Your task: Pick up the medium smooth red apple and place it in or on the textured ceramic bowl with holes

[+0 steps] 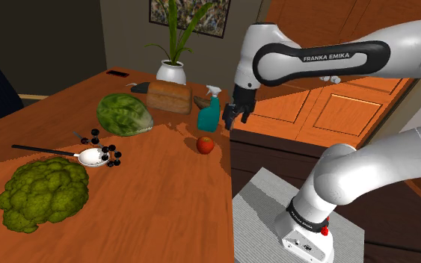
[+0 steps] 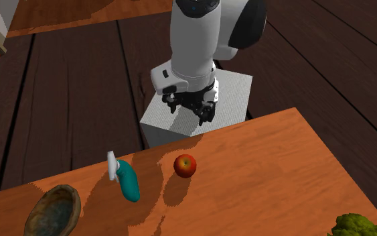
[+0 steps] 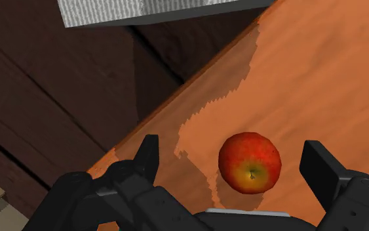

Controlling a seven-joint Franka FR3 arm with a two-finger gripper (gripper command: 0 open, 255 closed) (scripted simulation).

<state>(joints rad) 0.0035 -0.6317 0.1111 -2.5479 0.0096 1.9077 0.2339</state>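
My gripper (image 3: 231, 146) stands wide open, empty; the apple (image 3: 250, 163) lies below, between the fingers, untouched. The shoulder view adds a bottle (image 1: 210, 112) just beside my jaws.

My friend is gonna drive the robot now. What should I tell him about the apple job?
Hand: open, holding nothing. It hovers above the red apple; in the wrist view the apple lies between the fingers, untouched.
Apple: on the wooden table, near the edge by the stand, close to the teal spray bottle.
Bowl: the brown textured bowl stands on the table beyond the spray bottle.
Done: the hand is lined up over the apple.
Left: lower, close on the apple, lift it, carry it to the bowl and let go.
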